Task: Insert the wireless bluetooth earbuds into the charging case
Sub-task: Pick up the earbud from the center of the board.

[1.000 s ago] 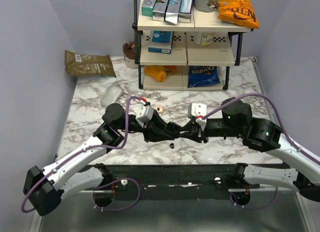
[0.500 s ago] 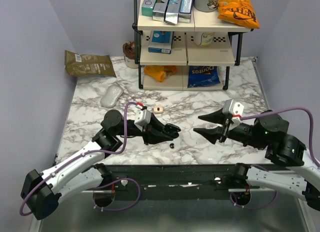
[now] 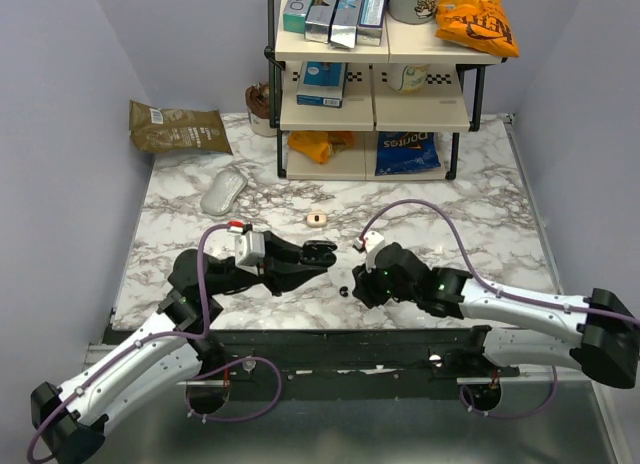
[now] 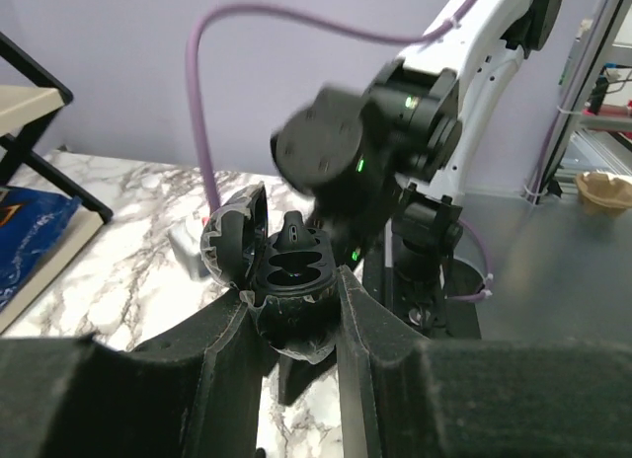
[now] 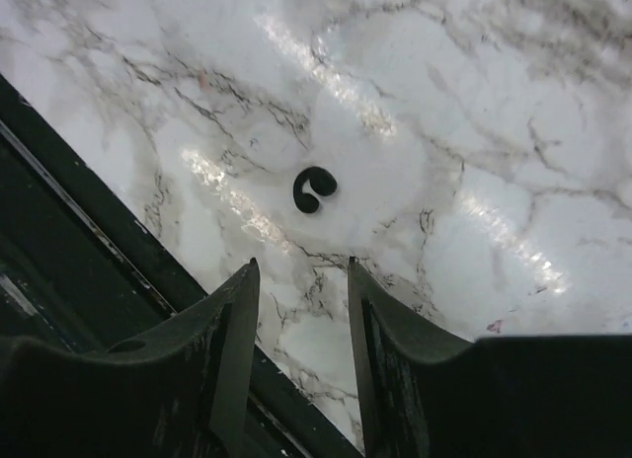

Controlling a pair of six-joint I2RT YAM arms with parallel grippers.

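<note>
Marble table (image 5: 474, 113) | earbud (image 5: 314, 190) just ahead of parted right fingers (image 5: 235, 340) | left fingers (image 4: 222, 369) clamp charging case (image 4: 294, 280)

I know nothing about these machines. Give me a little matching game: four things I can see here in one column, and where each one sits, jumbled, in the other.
Things:
1. charging case
2. loose earbud
3. blue chip bag
4. brown bag

Places:
A. on the bottom shelf of the rack
B. lying on the marble table, just ahead of the open right tool
C. at the back left corner of the table
D. clamped in the left tool, lid open

Pairs: 1-D, 2-B, 3-A, 4-C.
</note>
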